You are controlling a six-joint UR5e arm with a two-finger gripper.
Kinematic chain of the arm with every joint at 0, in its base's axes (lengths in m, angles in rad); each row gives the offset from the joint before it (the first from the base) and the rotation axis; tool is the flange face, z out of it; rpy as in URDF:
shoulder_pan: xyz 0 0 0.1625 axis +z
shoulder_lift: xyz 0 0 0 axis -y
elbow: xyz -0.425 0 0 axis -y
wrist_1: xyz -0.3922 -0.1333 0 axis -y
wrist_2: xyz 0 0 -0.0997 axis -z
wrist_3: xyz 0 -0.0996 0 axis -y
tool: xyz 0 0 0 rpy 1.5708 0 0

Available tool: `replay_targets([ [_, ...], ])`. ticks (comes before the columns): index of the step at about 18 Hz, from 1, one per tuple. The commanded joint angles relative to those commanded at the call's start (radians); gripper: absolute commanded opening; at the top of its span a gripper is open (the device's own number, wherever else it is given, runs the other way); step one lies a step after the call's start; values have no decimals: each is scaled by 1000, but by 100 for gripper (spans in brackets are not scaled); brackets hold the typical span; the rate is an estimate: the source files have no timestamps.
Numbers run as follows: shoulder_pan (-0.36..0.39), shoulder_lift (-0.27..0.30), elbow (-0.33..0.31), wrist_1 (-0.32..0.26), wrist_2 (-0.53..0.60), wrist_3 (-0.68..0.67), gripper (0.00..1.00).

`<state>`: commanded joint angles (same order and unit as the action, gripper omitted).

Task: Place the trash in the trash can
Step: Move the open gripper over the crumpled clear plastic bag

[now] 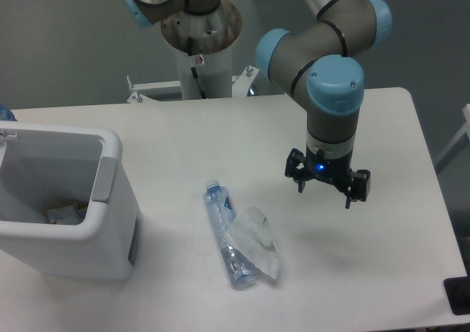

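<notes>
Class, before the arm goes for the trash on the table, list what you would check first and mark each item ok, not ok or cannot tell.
1. Gripper open and holding nothing: ok.
2. Bottle lying flat on the table, in plain view: ok.
3. Wrapper clear of the bottle: not ok, it lies over the bottle's lower half.
4. Gripper above the trash: not ok, it hangs off to the right.
5. Bin upright, mouth open: ok.
6. Room left in the bin: cannot tell; some items already inside.

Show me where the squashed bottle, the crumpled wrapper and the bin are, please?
crushed water bottle (218, 213): fixed camera view, on its upper body just below the cap.
crumpled wrapper (253, 236): fixed camera view, on its middle, where it lies over the bottle.
trash can (110, 172): fixed camera view, on the rim's right side.
</notes>
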<state>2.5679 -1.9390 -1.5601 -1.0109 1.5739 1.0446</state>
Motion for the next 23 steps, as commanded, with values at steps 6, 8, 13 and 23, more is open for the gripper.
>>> replay_targets([
  [6, 0, 2, 0, -6, -2, -2, 100],
  [8, 0, -3, 0, -3, 0, -6, 100],
  [13, -17, -11, 2, 0, -11, -122, 100],
  [23, -69, -40, 14, 18, -58, -264, 100],
])
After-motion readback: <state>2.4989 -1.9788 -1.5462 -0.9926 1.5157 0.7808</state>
